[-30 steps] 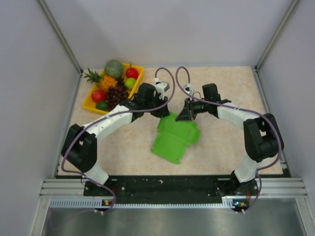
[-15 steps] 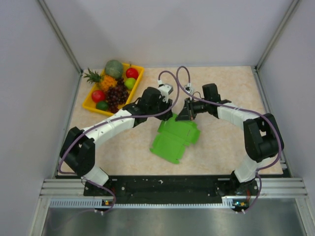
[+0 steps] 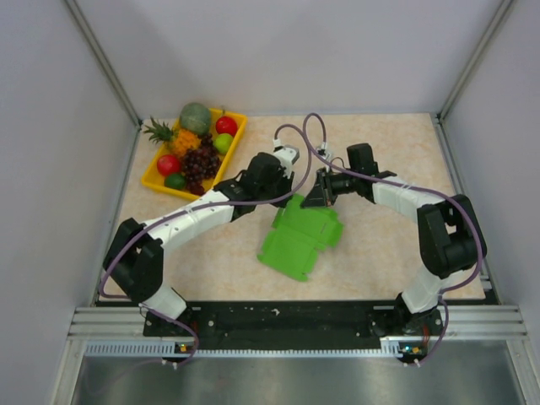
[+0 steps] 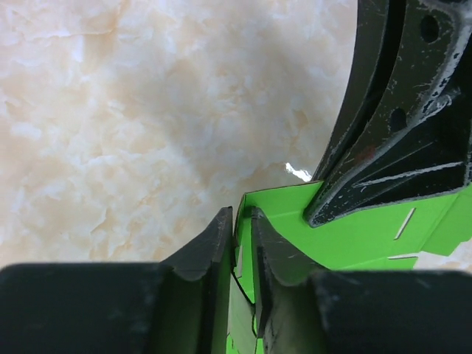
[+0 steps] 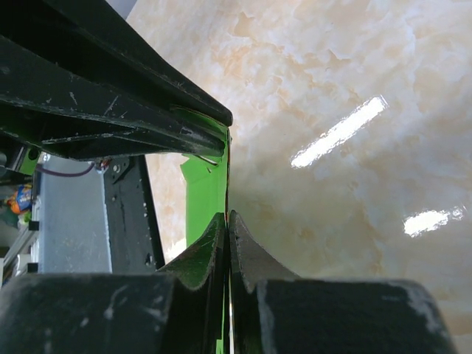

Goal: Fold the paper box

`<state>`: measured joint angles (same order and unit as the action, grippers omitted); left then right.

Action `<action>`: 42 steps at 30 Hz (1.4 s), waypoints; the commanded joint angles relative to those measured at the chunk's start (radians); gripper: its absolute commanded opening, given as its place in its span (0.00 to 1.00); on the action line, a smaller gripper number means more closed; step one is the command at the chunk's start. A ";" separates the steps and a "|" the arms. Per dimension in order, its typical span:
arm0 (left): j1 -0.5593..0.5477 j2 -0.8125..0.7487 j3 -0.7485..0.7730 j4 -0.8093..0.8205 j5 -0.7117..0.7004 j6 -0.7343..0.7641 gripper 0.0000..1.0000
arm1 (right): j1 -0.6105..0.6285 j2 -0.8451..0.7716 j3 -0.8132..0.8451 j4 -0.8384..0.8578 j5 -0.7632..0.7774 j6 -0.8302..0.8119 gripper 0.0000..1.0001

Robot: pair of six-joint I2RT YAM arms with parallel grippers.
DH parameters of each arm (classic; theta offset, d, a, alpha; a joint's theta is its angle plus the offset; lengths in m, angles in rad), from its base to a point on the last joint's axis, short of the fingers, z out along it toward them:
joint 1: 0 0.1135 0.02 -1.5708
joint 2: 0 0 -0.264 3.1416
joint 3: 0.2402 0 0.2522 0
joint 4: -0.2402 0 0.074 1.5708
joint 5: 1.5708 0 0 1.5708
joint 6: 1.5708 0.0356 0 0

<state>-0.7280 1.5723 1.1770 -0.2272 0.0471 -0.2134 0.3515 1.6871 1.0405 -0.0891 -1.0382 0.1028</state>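
Observation:
The bright green paper box lies mid-table as a flat notched cut-out, its far edge lifted off the table. My left gripper is at its far left corner. In the left wrist view the jaws are closed to a narrow slit with an upright green flap between them. My right gripper holds the far edge just to the right. In the right wrist view its jaws are pressed shut on the thin green sheet. The two grippers almost touch.
A yellow fruit tray with pineapple, grapes, apples and a melon stands at the back left. Grey walls close in the table on the left, right and back. A black rail runs along the near edge.
My left arm has shifted only slightly, keeping its gripper at the box's far left corner beside the right gripper. The right arm and the box have hardly moved.

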 commanded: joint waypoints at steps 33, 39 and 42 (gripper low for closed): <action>0.028 -0.471 -0.281 0.026 0.010 -0.030 0.84 | -0.013 -0.010 -0.007 0.118 -0.051 0.063 0.00; 0.104 -0.460 -0.425 0.136 0.265 -0.053 0.79 | -0.014 -0.017 -0.010 0.127 -0.072 0.074 0.00; 0.127 -0.439 -0.453 0.210 0.336 -0.084 0.77 | -0.014 -0.023 -0.013 0.129 -0.077 0.074 0.00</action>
<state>-0.6228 1.1156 0.7578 -0.1772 0.2020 -0.2661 0.3435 1.6863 1.0206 -0.0051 -1.0744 0.1764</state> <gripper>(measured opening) 0.775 0.008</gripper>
